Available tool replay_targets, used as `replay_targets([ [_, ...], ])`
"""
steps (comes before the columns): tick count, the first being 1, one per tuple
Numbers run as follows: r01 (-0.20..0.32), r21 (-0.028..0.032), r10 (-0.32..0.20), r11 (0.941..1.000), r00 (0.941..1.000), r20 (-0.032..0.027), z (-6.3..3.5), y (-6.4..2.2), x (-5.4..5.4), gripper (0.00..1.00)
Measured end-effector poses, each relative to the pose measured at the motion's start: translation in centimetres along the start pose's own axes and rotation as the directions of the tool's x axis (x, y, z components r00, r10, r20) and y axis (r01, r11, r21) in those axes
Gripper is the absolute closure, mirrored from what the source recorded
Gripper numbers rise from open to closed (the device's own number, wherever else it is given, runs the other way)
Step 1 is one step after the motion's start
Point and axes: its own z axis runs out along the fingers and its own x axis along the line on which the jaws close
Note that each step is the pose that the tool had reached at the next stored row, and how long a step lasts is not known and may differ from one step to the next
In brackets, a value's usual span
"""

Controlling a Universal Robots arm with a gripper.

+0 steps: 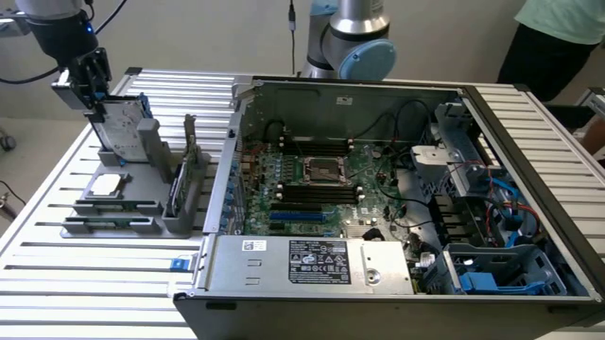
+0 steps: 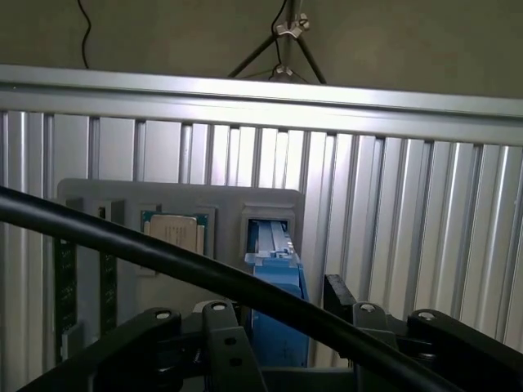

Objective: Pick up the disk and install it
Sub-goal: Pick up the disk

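Near the back corner of the surface on the exterior view's left, the disk stands on end in a slot of the grey parts holder. Its long axis runs close to upright and its labelled broad face is turned toward the front of the surface. The pincer hangs directly over it, so the disk lies straight below, and its blue-framed top end already reaches up between the fingers.

From the wrist view, one finger sits just beside one broad side of the blue carrier. The other finger stands off the opposite side with a sliver of surface showing between them. By that gap I judge the pincer to be apart, straddling the disk's top edge without clamping it. A black cable crosses in front and hides part of the nearer contact, so whether that finger actually touches cannot be told.

The disk's lower end is seated in the holder, so it has not been lifted. In the same holder, the square processor chip lies flat toward the front edge of the surface. A thin circuit card stands on edge between the disk and the case.
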Motion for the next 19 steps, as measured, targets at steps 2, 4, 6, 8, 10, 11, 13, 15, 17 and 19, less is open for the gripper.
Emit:
replay_targets([
  [2, -0.004, 0.0004, 0.004, 1.0000, 1.0000, 0.0000, 0.00, 0.00, 0.00, 0.49],
  [4, -0.007, 0.0006, 0.007, 1.0000, 1.0000, -0.0002, 0.00, 0.00, 0.00, 0.49],
  [6, -0.011, 0.0011, 0.011, 0.9999, 0.9999, -0.0007, 0.00, 0.00, 0.00, 0.49],
  [8, -0.014, 0.0013, 0.014, 0.9999, 0.9999, -0.0017, 0.00, 0.00, 0.00, 0.49],
  [10, -0.016, 0.0013, 0.016, 0.9999, 0.9999, -0.0035, 0.00, 0.01, 0.00, 0.51],
  [11, -0.017, 0.0013, 0.017, 0.9999, 0.9998, -0.0048, 0.02, 0.01, 0.00, 0.59],
  [13, -0.019, 0.0013, 0.019, 0.9998, 0.9998, -0.0083, 0.04, 0.00, 0.00, 0.59],
  [15, -0.021, 0.0013, 0.021, 0.9998, 0.9997, -0.0114, 0.05, 0.01, 0.00, 0.59],
  [17, -0.023, 0.0011, 0.023, 0.9997, 0.9996, -0.0141, 0.05, 0.01, 0.00, 0.67],
  [19, -0.025, 0.0011, 0.025, 0.9997, 0.9996, -0.0152, 0.06, 0.01, 0.00, 0.67],
])
